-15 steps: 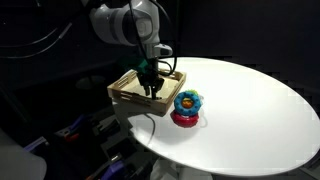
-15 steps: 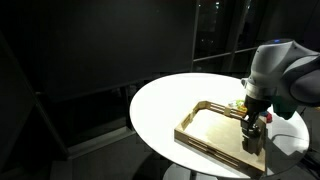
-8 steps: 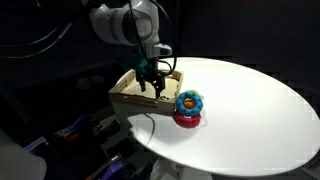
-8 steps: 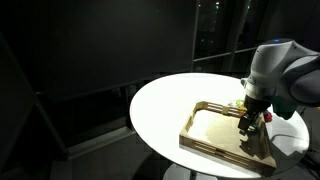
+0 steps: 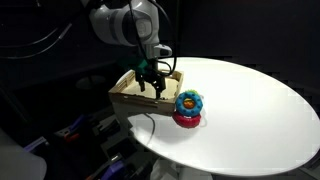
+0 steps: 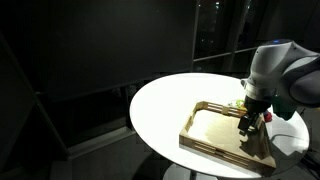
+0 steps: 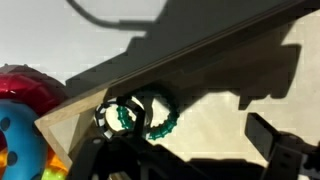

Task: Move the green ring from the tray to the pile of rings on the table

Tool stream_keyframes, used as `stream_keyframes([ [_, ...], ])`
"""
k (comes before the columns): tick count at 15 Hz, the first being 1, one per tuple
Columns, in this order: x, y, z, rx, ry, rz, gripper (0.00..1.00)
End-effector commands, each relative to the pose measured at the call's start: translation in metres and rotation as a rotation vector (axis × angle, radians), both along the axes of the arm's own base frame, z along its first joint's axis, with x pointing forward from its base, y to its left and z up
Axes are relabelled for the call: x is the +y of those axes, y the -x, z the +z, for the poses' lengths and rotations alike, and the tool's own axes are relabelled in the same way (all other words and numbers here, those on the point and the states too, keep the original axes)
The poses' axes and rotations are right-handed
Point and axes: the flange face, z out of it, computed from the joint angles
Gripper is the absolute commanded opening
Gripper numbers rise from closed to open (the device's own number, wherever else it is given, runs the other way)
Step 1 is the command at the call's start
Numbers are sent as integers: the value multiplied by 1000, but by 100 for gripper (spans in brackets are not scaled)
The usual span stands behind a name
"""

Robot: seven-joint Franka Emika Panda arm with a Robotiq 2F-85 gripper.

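Right now, in an exterior view, the gripper (image 5: 152,88) is hanging low inside the tray (image 5: 124,95), which is sitting at the bench (image 5: 250,110) edge w/ the pile of rings (image 5: 187,106) just beside it. The piece to be moved isn't showing here; the tray's near side is blocking it.

In an exterior view from another angle, the gripper (image 6: 248,126) is sitting over a far corner of the tray (image 6: 212,125). The piece is again hidden or too small to tell.

Wrist view is giving the most. The green ring (image 7: 155,118) is lying flat on the tray floor, tucked into a corner right against the side, w/ the pile (image 7: 20,105) just outside that side. Fingers are looking spread wide w/ nothing held btwn them, and the ring is sitting toward one finger, not centred.

Handling, as a guess: a small plastic toy, prob. light, stiff, a bit slick, not fragile. The best hold is looking like across the band, one finger thru the hole and one outside, on the part away from the tray side, since that side is leaving little room. Being so light, it may be skidding or flipping if nudged before the squeeze.
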Motion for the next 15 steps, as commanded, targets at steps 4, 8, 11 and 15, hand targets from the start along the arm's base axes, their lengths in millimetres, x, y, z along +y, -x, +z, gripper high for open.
stream_keyframes([
  [4,1,-2,-8,5,3,-3,100],
  [8,2,-2,-13,7,-2,-2,100],
  [11,3,-2,-14,6,-5,-1,100],
  [15,4,-2,-18,1,-9,0,100],
])
